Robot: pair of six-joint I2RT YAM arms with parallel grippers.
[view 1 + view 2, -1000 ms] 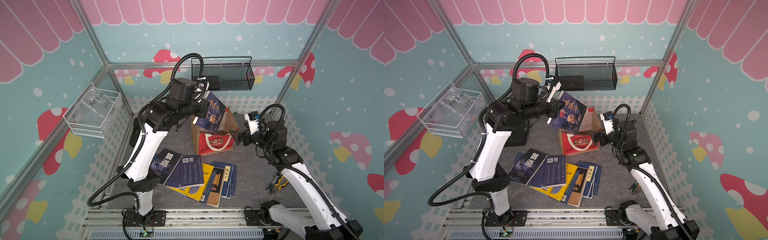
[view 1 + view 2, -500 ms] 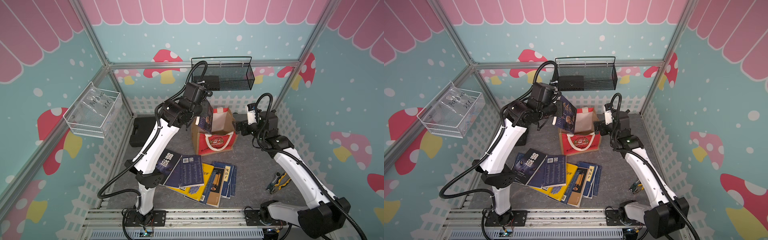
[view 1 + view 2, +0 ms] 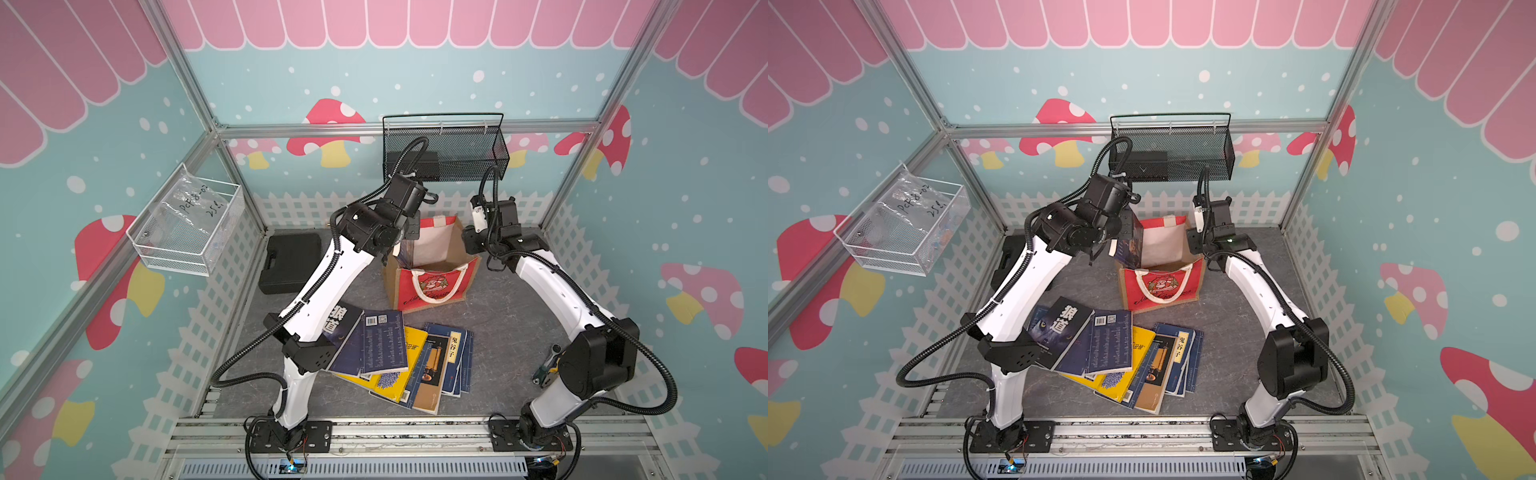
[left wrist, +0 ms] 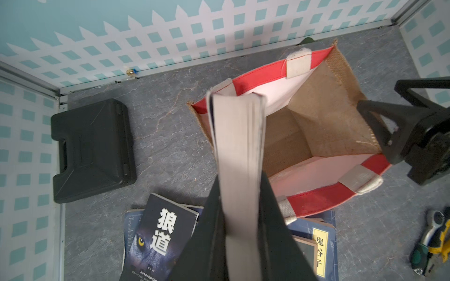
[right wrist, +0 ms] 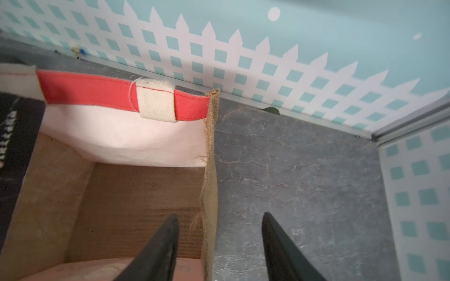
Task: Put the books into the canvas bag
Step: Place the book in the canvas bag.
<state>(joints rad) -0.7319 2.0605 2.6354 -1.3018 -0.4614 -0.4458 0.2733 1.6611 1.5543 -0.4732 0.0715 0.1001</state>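
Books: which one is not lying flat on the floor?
The dark blue book clamped in the left gripper, held upright at the canvas bag's open top; the other books lie flat in an overlapping pile.

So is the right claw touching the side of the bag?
Apart. The right wrist view shows the right gripper open astride the jute side of the canvas bag, with a clear gap to each finger.
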